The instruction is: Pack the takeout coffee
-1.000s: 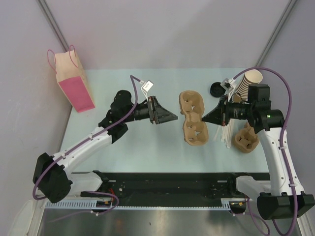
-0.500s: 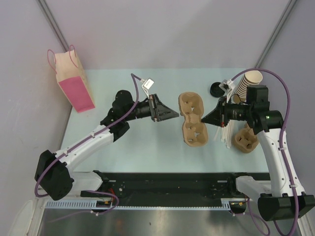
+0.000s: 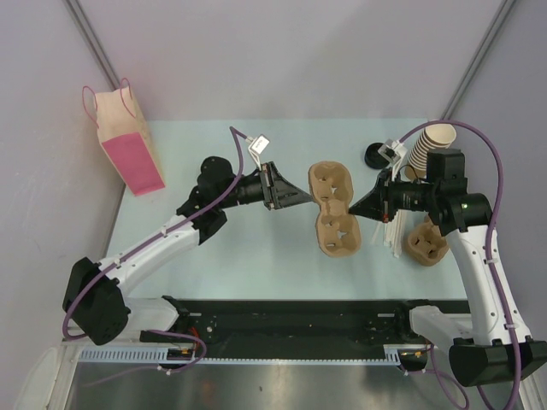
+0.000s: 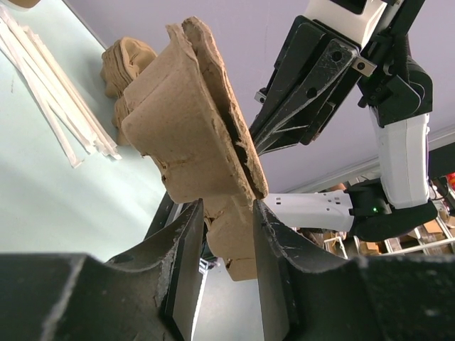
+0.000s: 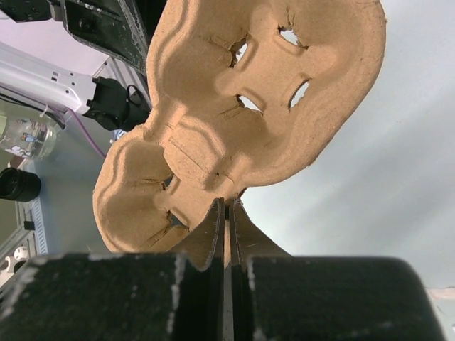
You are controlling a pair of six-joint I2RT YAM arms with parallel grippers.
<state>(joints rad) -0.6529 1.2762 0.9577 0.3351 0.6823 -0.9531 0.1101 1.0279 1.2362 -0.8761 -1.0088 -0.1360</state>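
Leftward of the cup carrier (image 3: 335, 218), the left tool (image 3: 302, 200) has slid in until its fingers (image 4: 274, 263) straddle the near rim. They are partly open, and I cannot tell whether they grip yet. The right tool (image 3: 356, 207) is pinched fully shut on the opposite rim. The near rim looks split into two layers, so the left should close slowly and squarely while the right holds steady, or the pulp may crumple. Loose black lids lie untouched at the worktop's (image 3: 256, 248) back right, beside the stack of lidless cups (image 3: 430, 143).
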